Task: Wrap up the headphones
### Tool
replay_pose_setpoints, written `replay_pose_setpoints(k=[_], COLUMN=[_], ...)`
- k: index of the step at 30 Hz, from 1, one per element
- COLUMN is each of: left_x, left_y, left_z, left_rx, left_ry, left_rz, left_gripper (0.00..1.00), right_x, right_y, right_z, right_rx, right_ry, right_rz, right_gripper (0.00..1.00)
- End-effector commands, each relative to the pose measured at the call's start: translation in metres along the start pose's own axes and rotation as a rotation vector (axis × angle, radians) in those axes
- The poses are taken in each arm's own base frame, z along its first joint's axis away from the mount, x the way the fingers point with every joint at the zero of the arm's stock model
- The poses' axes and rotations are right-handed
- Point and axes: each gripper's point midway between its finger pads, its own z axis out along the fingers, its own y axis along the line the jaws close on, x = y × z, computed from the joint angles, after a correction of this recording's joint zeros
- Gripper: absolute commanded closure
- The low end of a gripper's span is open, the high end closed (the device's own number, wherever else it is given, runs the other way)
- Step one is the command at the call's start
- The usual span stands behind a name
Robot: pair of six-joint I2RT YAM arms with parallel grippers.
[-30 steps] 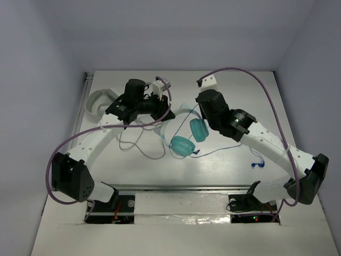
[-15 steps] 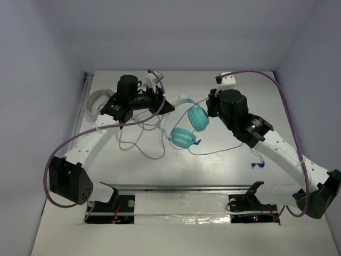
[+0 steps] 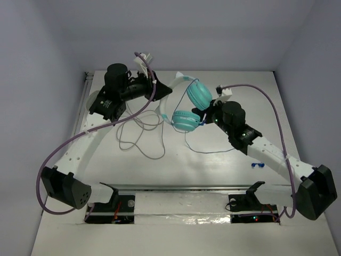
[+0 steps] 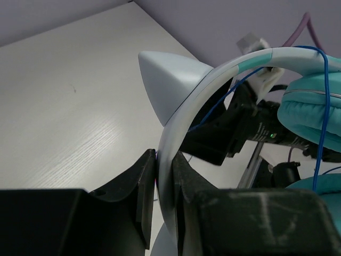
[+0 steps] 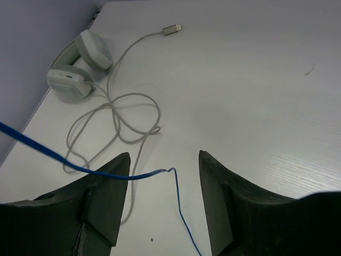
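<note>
no readable text, no labels, no brand marks, no numbers anywhere

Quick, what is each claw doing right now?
Left gripper: shut on the headphones, at the headband.
Right gripper: open, holding nothing.

Headphones (image 3: 186,104) held off table (image 3: 213,170), far centre, between both arms. Left gripper (image 4: 164,176) at their left, fingers either side of headband, touching it. Right gripper (image 5: 162,170) just right of lower ear cup, jaws apart. Thin cable (image 3: 213,152) drops from cups to table, runs right to plug (image 3: 258,166) at near right. Other headset (image 5: 80,66) at far left edge, behind left arm. Its cable (image 3: 138,133) looped on table in front, left of centre.
</note>
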Motion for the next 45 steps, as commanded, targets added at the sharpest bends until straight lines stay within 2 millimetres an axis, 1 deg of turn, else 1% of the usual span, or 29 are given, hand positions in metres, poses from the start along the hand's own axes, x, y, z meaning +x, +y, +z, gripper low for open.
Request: replay_pose_setpoints(k=[1,3,4,5,6,7,9,10,12,15,16,17,20,22,24,25,26,29,31,32,34,38,39,40,41,42,43,44,45], left_x=[-0.045,-0.05,-0.051,-0.054,-0.055,-0.058,-0.066,-0.069,-0.077,-0.086,-0.088,-0.092,-0.098,-0.103,-0.113,-0.115,-0.123,-0.132,-0.135,-0.136,-0.14,-0.148,-0.151,-0.154,-0.154,-0.155,-0.156,-0.157,-0.151], left_y=[-0.014,-0.013,-0.011,-0.013,-0.013,-0.011,-0.011,-0.008,-0.01,-0.012,-0.013,-0.015,-0.015,-0.015,-0.014,-0.013,-0.013,-0.017,-0.019,-0.019,-0.015,-0.011,-0.006,-0.004,-0.001,0.002,0.008,0.012,0.021], left_z=[-0.018,-0.021,-0.019,-0.02,-0.02,-0.02,-0.022,-0.022,-0.025,-0.027,-0.027,-0.028,-0.028,-0.03,-0.035,-0.033,-0.036,-0.035,-0.033,-0.034,-0.036,-0.042,-0.045,-0.047,-0.047,-0.047,-0.046,-0.046,-0.043], left_rx=[-0.055,-0.066,-0.069,-0.068,-0.068,-0.085,-0.102,-0.12,-0.13,-0.134,-0.133,-0.131,-0.14,-0.156,-0.167,-0.166,-0.171,-0.157,-0.144,-0.146,-0.164,-0.189,-0.207,-0.224,-0.233,-0.245,-0.27,-0.277,-0.303], left_ry=[-0.117,-0.126,-0.123,-0.128,-0.128,-0.139,-0.155,-0.162,-0.188,-0.216,-0.223,-0.232,-0.245,-0.261,-0.289,-0.29,-0.311,-0.324,-0.324,-0.327,-0.341,-0.371,-0.386,-0.405,-0.415,-0.425,-0.44,-0.46,-0.458], left_rz=[0.011,0.008,0.002,-0.003,-0.005,-0.006,-0.004,-0.008,-0.014,-0.019,-0.028,-0.027,-0.045,-0.049,-0.051,-0.057,-0.053,-0.056,-0.061,-0.06,-0.061,-0.068,-0.072,-0.073,-0.086,-0.091,-0.105,-0.116,-0.134], left_gripper=[1.0,1.0,1.0,1.0,1.0,1.0,1.0,1.0,1.0,1.0,1.0,1.0,1.0,1.0,1.0,1.0,1.0,1.0,1.0,1.0,1.0,1.0,1.0,1.0,1.0,1.0,1.0,1.0,1.0], right_x=[-0.014,0.005,0.011,0.012,0.023,0.029,0.039,0.053,0.063,0.092,0.097,0.113,0.128,0.134,0.141,0.145,0.148,0.155,0.149,0.151,0.152,0.154,0.16,0.161,0.166,0.166,0.171,0.178,0.175], right_y=[0.024,0.018,0.016,0.017,0.012,0.016,0.016,0.013,0.011,0.004,0.003,-0.003,-0.009,-0.012,-0.015,-0.017,-0.019,-0.029,-0.037,-0.039,-0.035,-0.027,-0.028,-0.027,-0.028,-0.023,-0.018,-0.014,-0.006], right_z=[0.013,0.026,0.03,0.034,0.042,0.044,0.049,0.05,0.05,0.053,0.055,0.061,0.067,0.067,0.066,0.065,0.064,0.058,0.058,0.058,0.061,0.054,0.049,0.047,0.043,0.04,0.038,0.034,0.03], right_rx=[-0.134,-0.124,-0.121,-0.13,-0.12,-0.146,-0.154,-0.153,-0.16,-0.168,-0.168,-0.147,-0.129,-0.121,-0.106,-0.096,-0.089,-0.044,0.002,0.017,-0.001,-0.046,-0.044,-0.049,-0.045,-0.063,-0.075,-0.07,-0.081], right_ry=[-0.098,-0.072,-0.066,-0.082,-0.063,-0.046,-0.022,0.006,0.012,0.04,0.047,0.082,0.106,0.114,0.135,0.14,0.143,0.15,0.122,0.133,0.151,0.161,0.177,0.18,0.203,0.217,0.238,0.278,0.282], right_rz=[0.06,0.071,0.073,0.077,0.073,0.071,0.085,0.092,0.122,0.152,0.155,0.163,0.178,0.187,0.199,0.204,0.212,0.229,0.224,0.218,0.202,0.239,0.255,0.263,0.27,0.282,0.28,0.276,0.262], right_gripper=[0.39,0.36,0.33,0.32,0.29,0.29,0.29,0.29,0.29,0.31,0.35,0.36,0.37,0.37,0.38,0.39,0.39,0.39,0.39,0.4,0.52,0.53,0.55,0.66,0.72,0.8,0.93,0.98,1.0])
